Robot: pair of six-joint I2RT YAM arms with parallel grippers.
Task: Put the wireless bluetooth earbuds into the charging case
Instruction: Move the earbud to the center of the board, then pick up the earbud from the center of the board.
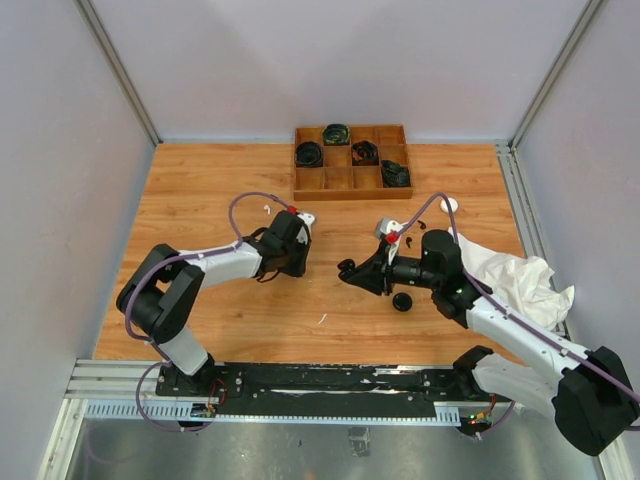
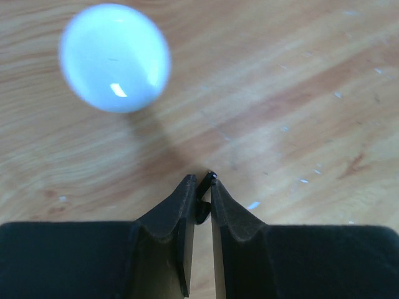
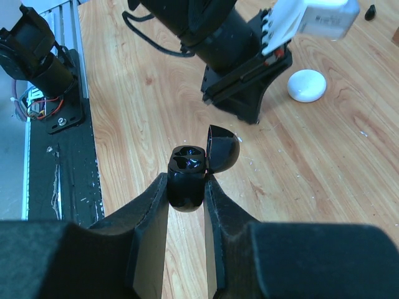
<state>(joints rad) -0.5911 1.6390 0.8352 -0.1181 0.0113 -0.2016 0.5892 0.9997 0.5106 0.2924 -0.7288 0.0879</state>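
My left gripper (image 2: 202, 185) is shut on a small black earbud (image 2: 209, 180) pinched upright at its fingertips, just above the wood. A round white case (image 2: 115, 57) lies blurred beyond it. My right gripper (image 3: 187, 187) is shut on the black charging case (image 3: 187, 168). The case's lid (image 3: 223, 148) is swung open and its two sockets face up. In the top view the left gripper (image 1: 297, 266) and the held charging case (image 1: 348, 270) face each other across a short gap at mid-table.
A wooden tray (image 1: 350, 185) with coiled black cables stands at the back. A crumpled white cloth (image 1: 520, 275) lies at the right. A black round puck (image 1: 402, 301) and another white case (image 1: 449, 205) lie near the right arm. A loose black earbud (image 3: 370, 10) lies farther off.
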